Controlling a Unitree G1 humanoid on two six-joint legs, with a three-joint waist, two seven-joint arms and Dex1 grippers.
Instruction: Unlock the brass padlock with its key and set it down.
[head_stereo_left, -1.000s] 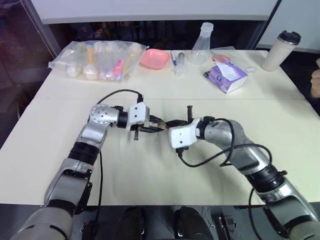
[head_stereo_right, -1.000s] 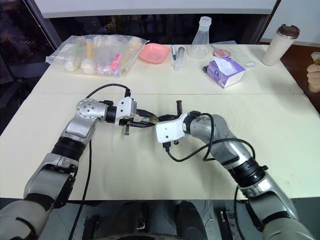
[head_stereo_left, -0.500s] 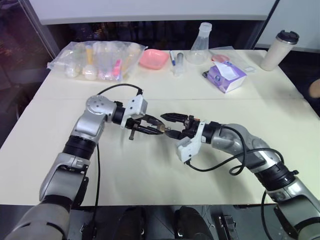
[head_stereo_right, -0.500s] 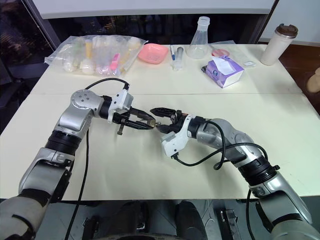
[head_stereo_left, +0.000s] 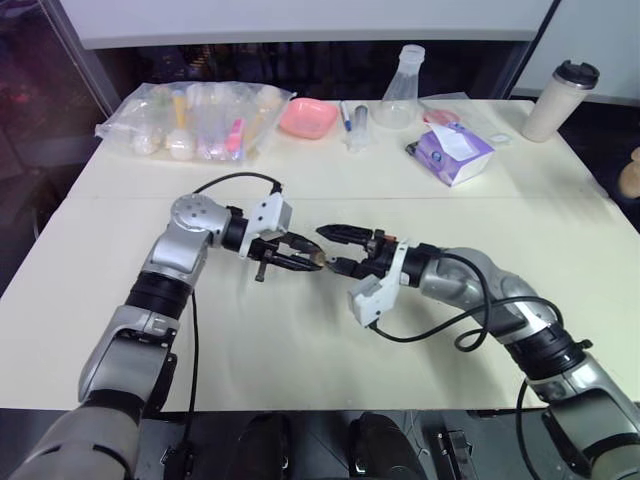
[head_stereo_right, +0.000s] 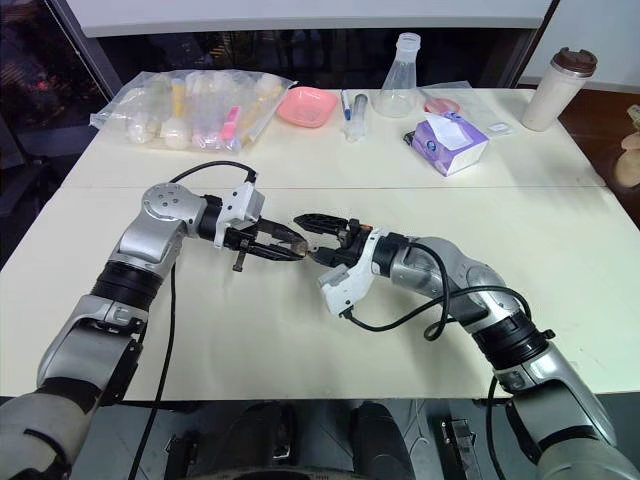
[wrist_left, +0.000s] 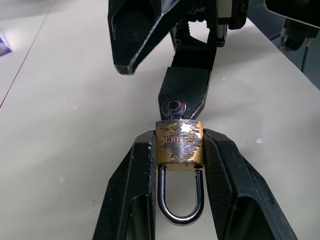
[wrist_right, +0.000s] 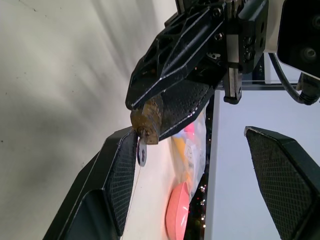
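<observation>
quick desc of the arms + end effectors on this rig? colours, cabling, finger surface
Both arms are silver-grey metal with black bands at the joints. Each wrist has a white housing, and a loose black cable loops from it back along the forearm. The left end effector and right end effector each have two black, tapered fingers; the inner pads carry a fine cross-hatched grip texture. No markings are legible.

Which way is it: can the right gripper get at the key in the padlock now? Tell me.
Probably yes. The left gripper holds the brass padlock with the key sticking out toward the right gripper, whose fingers stand open with the key between them, beside one finger.
</observation>
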